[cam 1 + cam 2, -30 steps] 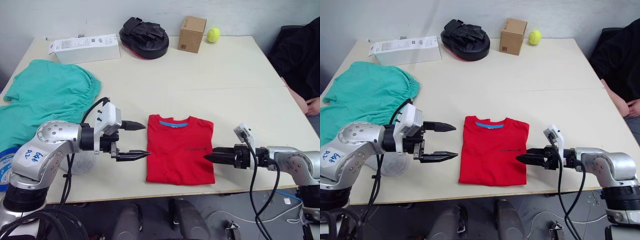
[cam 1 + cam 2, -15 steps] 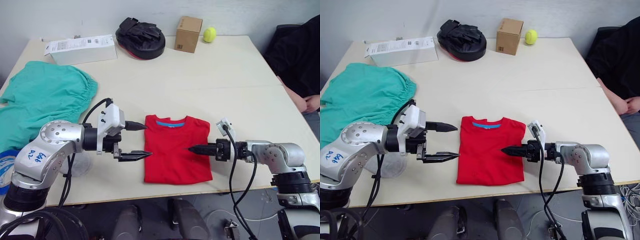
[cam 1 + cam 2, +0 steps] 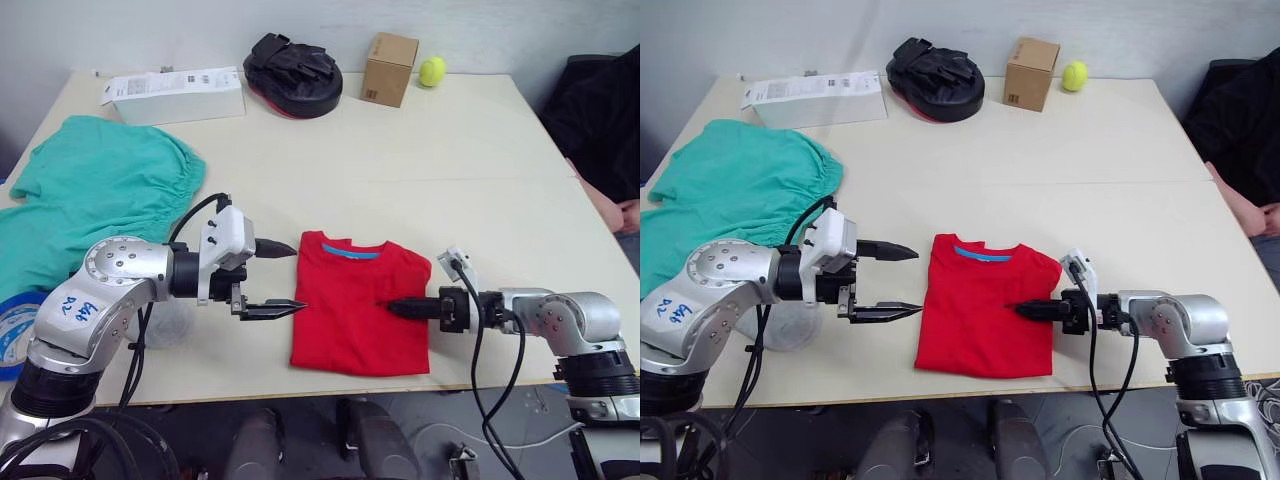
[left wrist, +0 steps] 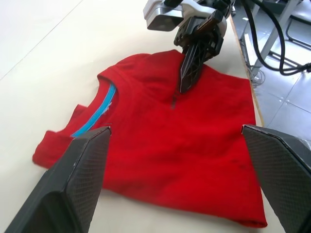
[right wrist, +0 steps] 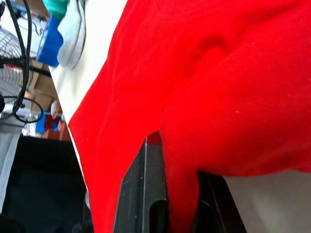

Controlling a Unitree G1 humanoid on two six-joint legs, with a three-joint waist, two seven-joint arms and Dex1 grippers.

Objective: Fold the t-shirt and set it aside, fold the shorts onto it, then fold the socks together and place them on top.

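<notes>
t-shirt (image 3: 358,315): red, blue collar band, lying folded at the table's (image 3: 450,180) near edge, right edge puckering | right gripper (image 3: 394,308): fingers closed, pinching that right edge's fabric | left gripper (image 3: 290,277): gaping wide, empty, hovering just left of the t-shirt | shorts (image 3: 90,200): teal, sprawling far left

You have a pale beige table (image 3: 470,150) against a plain grey-white wall (image 3: 180,25), with dark floor (image 3: 440,440) below its near edge.
</notes>
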